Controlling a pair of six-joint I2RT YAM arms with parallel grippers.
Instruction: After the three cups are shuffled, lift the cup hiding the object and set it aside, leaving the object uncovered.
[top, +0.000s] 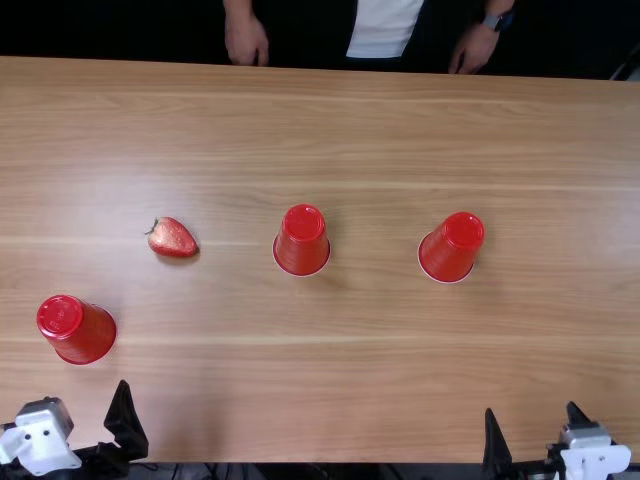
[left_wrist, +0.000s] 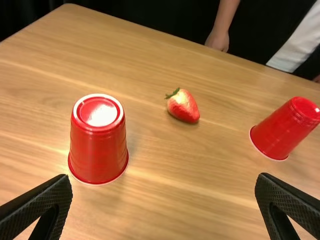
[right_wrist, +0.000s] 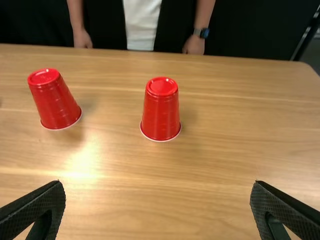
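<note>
Three red cups stand upside down on the wooden table. The left cup (top: 77, 329) (left_wrist: 97, 140) sits nearest my left gripper (top: 85, 432) (left_wrist: 162, 182), which is open at the near edge with nothing between its fingers. A strawberry (top: 173, 238) (left_wrist: 183, 106) lies uncovered beyond that cup, left of the middle cup (top: 302, 240) (left_wrist: 285, 128) (right_wrist: 54, 100). The right cup (top: 452, 247) (right_wrist: 161, 109) stands farther right. High above the near right edge, my right gripper (top: 532, 428) (right_wrist: 157, 192) is open and holds nothing, well short of the cups.
The table's near edge (top: 300, 462) runs close by both grippers. Bare wood (top: 300, 360) lies between the grippers and the row of cups. The far edge (top: 320, 68) is well beyond the cups.
</note>
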